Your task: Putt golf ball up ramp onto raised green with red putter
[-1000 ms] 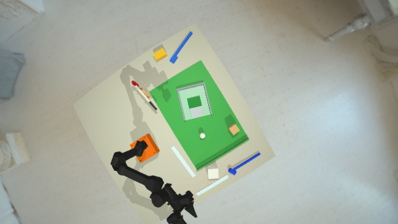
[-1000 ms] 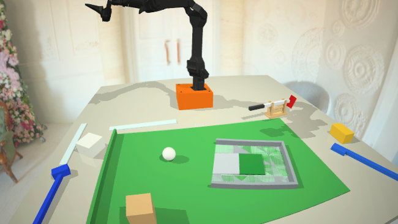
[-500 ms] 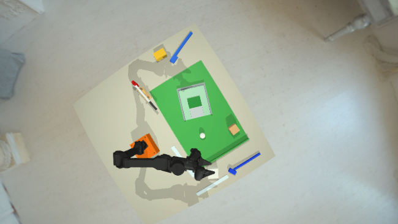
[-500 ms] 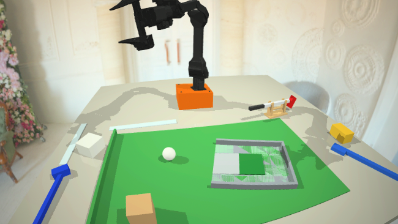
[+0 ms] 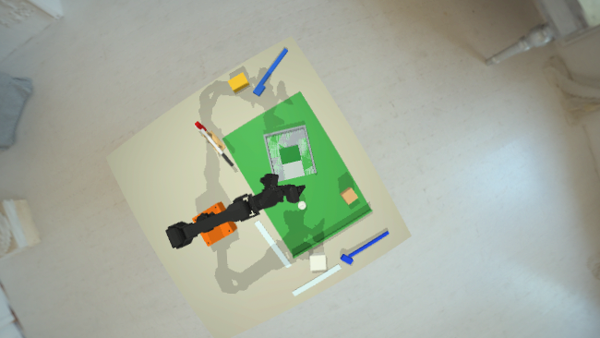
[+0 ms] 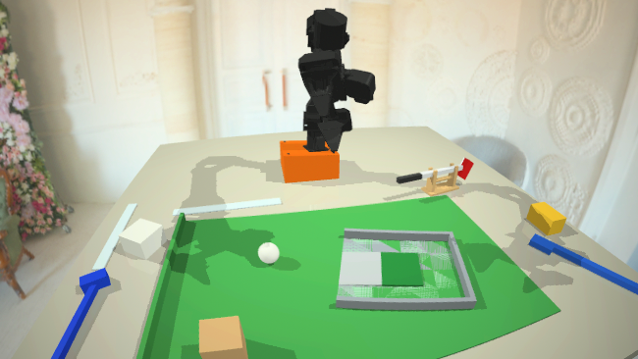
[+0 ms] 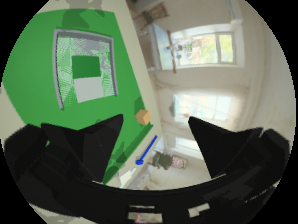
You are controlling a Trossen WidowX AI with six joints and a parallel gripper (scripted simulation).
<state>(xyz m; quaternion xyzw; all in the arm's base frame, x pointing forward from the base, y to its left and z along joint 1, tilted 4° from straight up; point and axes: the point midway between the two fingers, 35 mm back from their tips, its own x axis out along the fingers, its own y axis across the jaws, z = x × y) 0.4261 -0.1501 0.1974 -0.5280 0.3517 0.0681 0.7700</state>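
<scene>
The red putter [image 5: 212, 140] [image 6: 431, 173] rests raised on a small wooden stand [image 6: 441, 187], with its red head towards the outer side and its black handle towards the mat. The white golf ball [image 5: 302, 205] [image 6: 268, 253] sits on the green mat [image 5: 332, 175] [image 6: 231, 294]. The pale grey ramp [image 5: 292, 170] [image 6: 360, 269] [image 7: 88, 89] leads to the dark green raised green [image 5: 289, 154] [image 6: 401, 269] [image 7: 86, 66], inside a grey frame. My gripper [image 7: 157, 117] is open and empty, high up and far from the putter. The ball is hidden in the wrist view.
A tan block [image 5: 349, 196] [image 6: 222, 335] [image 7: 143, 117] is on the mat. Around it are a white block [image 5: 318, 263] [image 6: 141, 238], a yellow block [image 5: 238, 82] [image 6: 546, 218], two blue clubs [image 5: 273, 68] and two pale strips [image 5: 273, 244]. A low green wall edges the mat.
</scene>
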